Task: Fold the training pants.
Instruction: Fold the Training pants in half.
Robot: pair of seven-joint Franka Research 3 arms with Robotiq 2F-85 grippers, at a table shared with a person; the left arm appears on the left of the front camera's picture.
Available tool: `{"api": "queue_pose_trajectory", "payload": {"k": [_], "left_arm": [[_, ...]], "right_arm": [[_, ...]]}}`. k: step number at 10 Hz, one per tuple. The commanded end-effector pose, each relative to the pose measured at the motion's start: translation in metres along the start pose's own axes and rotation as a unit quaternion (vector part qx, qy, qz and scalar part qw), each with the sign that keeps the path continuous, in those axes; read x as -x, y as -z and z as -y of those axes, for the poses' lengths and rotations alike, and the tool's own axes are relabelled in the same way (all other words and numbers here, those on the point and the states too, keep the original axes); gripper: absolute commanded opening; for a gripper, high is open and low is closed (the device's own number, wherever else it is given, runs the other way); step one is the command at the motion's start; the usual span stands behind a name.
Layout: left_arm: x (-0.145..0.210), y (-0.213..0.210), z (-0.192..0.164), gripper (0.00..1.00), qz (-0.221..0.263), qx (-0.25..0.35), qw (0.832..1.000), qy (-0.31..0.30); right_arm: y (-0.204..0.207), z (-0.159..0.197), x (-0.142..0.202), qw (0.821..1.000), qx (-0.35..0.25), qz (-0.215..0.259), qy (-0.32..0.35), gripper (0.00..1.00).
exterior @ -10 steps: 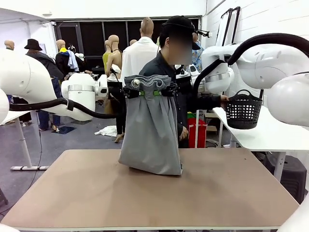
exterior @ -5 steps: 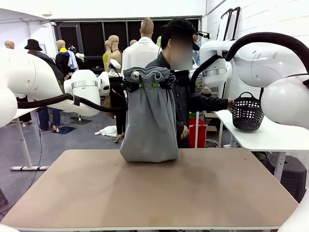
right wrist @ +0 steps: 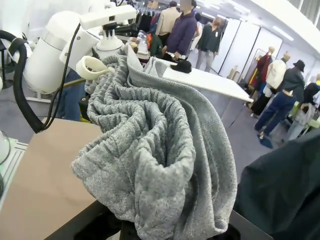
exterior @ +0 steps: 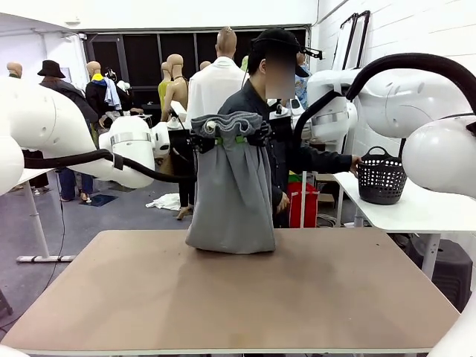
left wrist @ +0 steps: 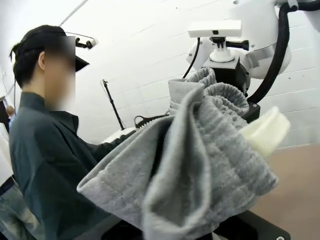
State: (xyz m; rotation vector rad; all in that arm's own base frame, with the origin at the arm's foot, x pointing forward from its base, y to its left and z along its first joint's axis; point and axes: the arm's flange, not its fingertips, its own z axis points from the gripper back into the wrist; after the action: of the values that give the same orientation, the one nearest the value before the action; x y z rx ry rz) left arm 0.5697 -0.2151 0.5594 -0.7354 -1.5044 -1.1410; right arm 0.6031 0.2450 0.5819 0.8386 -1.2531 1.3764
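- Light grey soft jersey training pants (exterior: 232, 190) hang by their gathered elastic waistband between two robot arms, high above the brown worktop (exterior: 230, 297), with the lower hem resting in a slack bunch on the surface near its far edge.
- The left gripper (exterior: 199, 140) is clenched on one end of the waistband and the right gripper (exterior: 262, 136) on the other; the two stand close together, so the ribbed band puckers into thick folds between them.
- A person in a dark shirt (exterior: 286, 156) stands just behind the cloth, one hand on a black mesh basket (exterior: 381, 177) on a side table.
- Judging by the drape, the fabric is light, limp and non-slippery; it should sag wherever unsupported.
- The firm elastic band looks the surest place to hold, with the hem corners the likely next purchase for folding.
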Motion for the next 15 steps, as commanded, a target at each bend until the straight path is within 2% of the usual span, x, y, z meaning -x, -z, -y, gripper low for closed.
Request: {"api": "queue_pose_trajectory", "payload": {"k": [1, 3, 6, 9, 11, 13, 14, 15], "left_arm": [[0.002, -0.018, 0.015, 0.00, -0.002, 0.034, 0.998, -0.052], [0.005, -0.027, 0.033, 0.00, -0.020, 0.059, 0.992, -0.107], [0.014, -0.041, 0.066, 0.00, -0.050, 0.104, 0.972, -0.205], [0.045, -0.048, 0.108, 0.00, -0.061, 0.137, 0.952, -0.267], [0.070, -0.057, 0.128, 0.00, -0.057, 0.131, 0.941, -0.308], [0.089, -0.068, 0.137, 0.00, -0.055, 0.115, 0.936, -0.328], [0.091, -0.070, 0.137, 0.00, -0.052, 0.117, 0.936, -0.327], [0.095, -0.055, 0.138, 0.00, -0.074, 0.133, 0.937, -0.314]], "right_arm": [[-0.009, -0.038, 0.020, 0.999, -0.012, 0.011, 0.043, 0.00], [-0.013, -0.071, 0.039, 0.993, -0.015, 0.012, 0.114, 0.00], [-0.018, -0.120, 0.061, 0.977, -0.024, 0.019, 0.210, 0.00], [-0.021, -0.149, 0.087, 0.963, -0.031, 0.032, 0.266, 0.00], [-0.020, -0.167, 0.102, 0.952, -0.043, 0.029, 0.300, 0.00], [-0.014, -0.178, 0.120, 0.942, -0.051, 0.030, 0.330, 0.00], [-0.010, -0.180, 0.121, 0.942, -0.055, 0.031, 0.330, 0.00], [-0.009, -0.180, 0.112, 0.949, -0.065, 0.032, 0.308, 0.00]]}}
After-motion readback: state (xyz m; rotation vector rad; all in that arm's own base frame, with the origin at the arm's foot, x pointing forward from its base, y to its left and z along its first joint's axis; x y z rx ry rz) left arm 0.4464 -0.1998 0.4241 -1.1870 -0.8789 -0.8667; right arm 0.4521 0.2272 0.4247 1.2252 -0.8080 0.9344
